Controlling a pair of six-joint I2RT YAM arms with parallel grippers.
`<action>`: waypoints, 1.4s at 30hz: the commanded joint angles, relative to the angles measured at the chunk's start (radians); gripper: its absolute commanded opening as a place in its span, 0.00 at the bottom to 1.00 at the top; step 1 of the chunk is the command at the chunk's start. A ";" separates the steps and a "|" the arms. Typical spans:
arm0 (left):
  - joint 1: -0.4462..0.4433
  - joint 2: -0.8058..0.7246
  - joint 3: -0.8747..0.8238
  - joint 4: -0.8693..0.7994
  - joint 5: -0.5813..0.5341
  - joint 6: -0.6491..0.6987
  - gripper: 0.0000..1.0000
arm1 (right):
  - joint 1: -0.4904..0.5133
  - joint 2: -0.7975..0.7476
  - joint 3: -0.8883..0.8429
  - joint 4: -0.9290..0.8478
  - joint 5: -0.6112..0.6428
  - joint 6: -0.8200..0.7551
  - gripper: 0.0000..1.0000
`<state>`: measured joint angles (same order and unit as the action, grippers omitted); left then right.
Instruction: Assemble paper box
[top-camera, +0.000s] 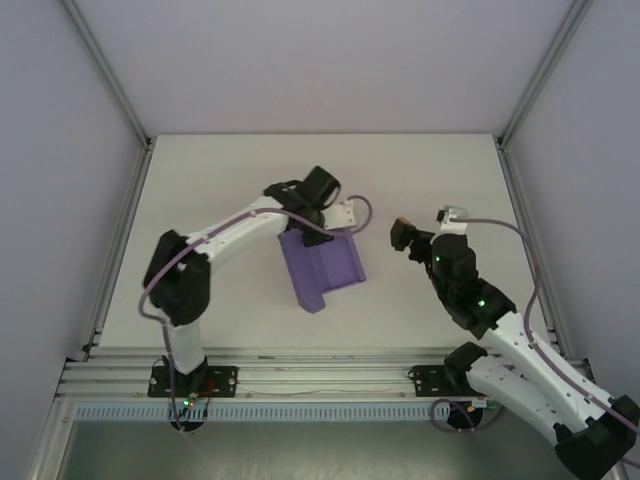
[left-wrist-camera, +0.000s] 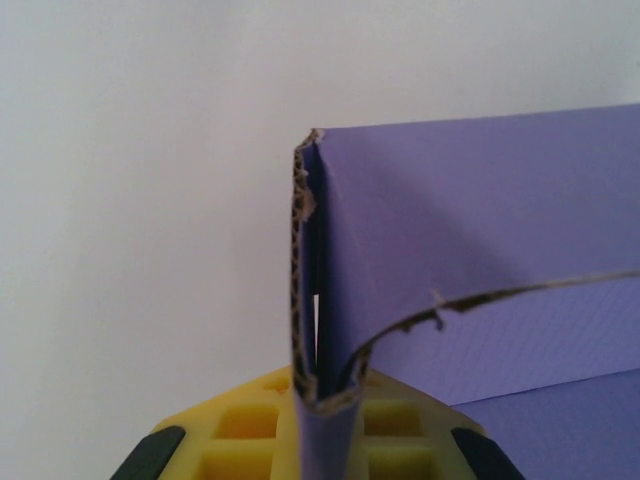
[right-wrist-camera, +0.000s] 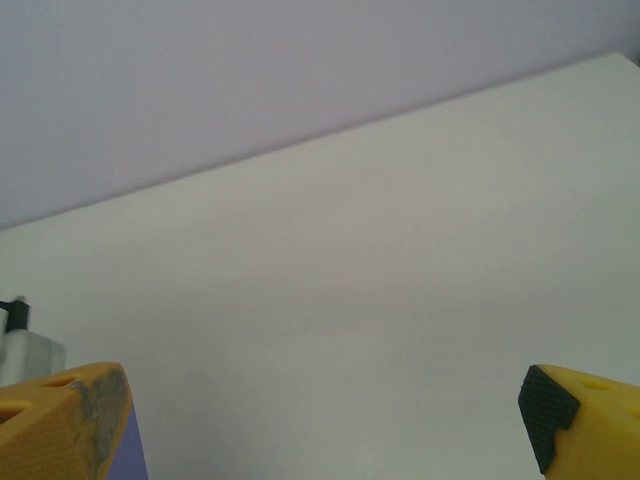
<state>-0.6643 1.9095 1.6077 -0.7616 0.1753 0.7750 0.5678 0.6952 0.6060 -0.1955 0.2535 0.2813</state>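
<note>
White table (top-camera: 220, 180) inside an enclosure of pale walls (top-camera: 320, 60), with an aluminium frame rail (top-camera: 120, 250) along the side. Paper box (top-camera: 325, 265) lies near the middle of the table, a little left of centre. It is only partly formed: purple corrugated board with the side walls of a tray folded up beside a long open flap, not yet a closed box. Left gripper (top-camera: 318, 228) reaches over the box's far edge and is clamped on it. In the left wrist view the yellow fingers (left-wrist-camera: 425, 410) pinch a doubled-over purple wall that stands upright from the jaws, raw corrugated edge showing. Judgement: the pinch holds the fold up and anchors the piece so it cannot slide or spring flat while the other arm works. Right gripper (top-camera: 404, 238) hangs to the right of the box, apart from it and holding nothing. Its wrist view shows the two fingers spread wide at the bottom corners with bare table between them, and a sliver of purple just beside the left-hand one. Judgement: open and faced toward the box, it is placed to come in on another flap or side wall. Task looks about midway, with several walls set; the state of the other flaps under the left arm cannot be told. Risk: thin board may spring back or tear at the crease if the pinch lets go early.
</note>
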 joint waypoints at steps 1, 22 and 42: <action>-0.047 0.137 0.157 -0.277 -0.164 0.138 0.00 | -0.015 -0.058 -0.025 -0.158 0.090 0.074 1.00; -0.129 0.333 0.176 -0.056 -0.432 0.168 0.60 | -0.060 -0.125 -0.068 -0.232 0.088 0.082 1.00; -0.012 0.005 0.229 0.193 -0.118 -0.097 1.00 | -0.062 -0.192 -0.063 -0.226 -0.013 0.000 1.00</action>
<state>-0.7277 1.9564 1.8187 -0.7025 0.0040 0.8387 0.5076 0.4950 0.5438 -0.4435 0.2714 0.3225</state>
